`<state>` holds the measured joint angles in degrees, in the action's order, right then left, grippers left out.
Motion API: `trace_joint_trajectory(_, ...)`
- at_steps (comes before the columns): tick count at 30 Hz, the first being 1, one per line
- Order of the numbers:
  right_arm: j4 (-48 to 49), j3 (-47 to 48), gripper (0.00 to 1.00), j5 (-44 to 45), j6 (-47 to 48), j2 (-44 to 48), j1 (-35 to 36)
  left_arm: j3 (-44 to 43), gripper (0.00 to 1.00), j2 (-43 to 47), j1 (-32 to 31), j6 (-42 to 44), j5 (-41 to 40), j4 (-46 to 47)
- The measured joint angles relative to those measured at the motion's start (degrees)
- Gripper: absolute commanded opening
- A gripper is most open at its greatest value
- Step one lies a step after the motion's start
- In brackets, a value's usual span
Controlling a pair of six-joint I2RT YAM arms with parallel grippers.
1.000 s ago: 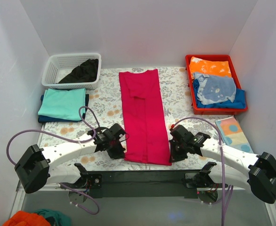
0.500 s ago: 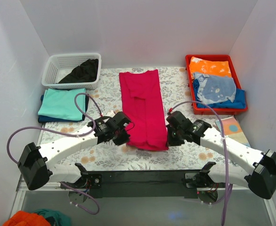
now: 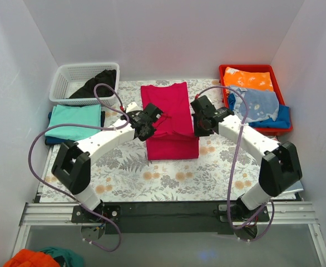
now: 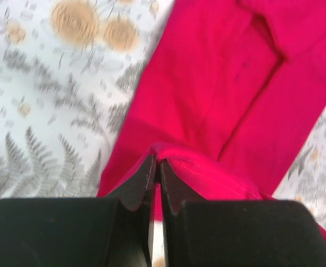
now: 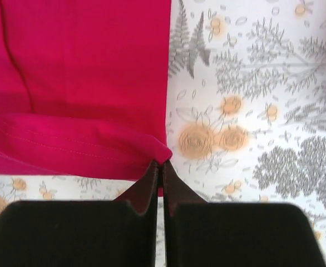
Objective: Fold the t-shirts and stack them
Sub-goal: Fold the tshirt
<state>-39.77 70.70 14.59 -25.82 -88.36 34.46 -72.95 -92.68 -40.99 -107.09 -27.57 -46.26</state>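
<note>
- Red t-shirt (image 3: 171,146): narrowed lengthwise, lying mid-table; its near half is lifted and doubled back.
- Left gripper (image 4: 156,167) and right gripper (image 5: 161,166): each pinched tight on a hem corner above the shirt's middle.
- Step, judged: crosswise halving fold. The next move calls for setting the hem square on the far edge, then letting go.
- Teal t-shirt (image 3: 74,121): folded, far left, the likely stack.

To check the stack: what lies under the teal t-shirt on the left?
A dark blue garment shows at its near and right edges; the teal t-shirt covers the rest.
</note>
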Motion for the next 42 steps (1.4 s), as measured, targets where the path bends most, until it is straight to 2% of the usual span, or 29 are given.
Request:
trace_joint_trajectory(7,5.3,6.3,0.01,-2.7,4.6,-11.7,-5.1,-10.1,0.00,-14.6,6.3,8.6,2.5,6.3)
trace_joint_trajectory(11,6.2,11.6,0.01,-3.7,6.7,-19.1,-6.6,-16.2,0.00,-22.5,8.3,11.5,3.5,7.1)
trace_joint_trajectory(16,6.8,17.9,0.01,-4.7,9.0,-26.1,-7.4,-20.5,0.00,-27.8,10.0,12.6,3.8,6.1)
trace_joint_trajectory(28,6.8,21.9,0.01,-7.4,9.6,-28.7,-9.9,-20.9,0.00,-27.5,10.2,11.8,3.4,5.5)
trace_joint_trajectory(42,7.0,23.8,0.01,-9.9,9.5,-31.3,-10.0,-19.7,0.00,-22.3,9.7,9.6,0.7,3.0)
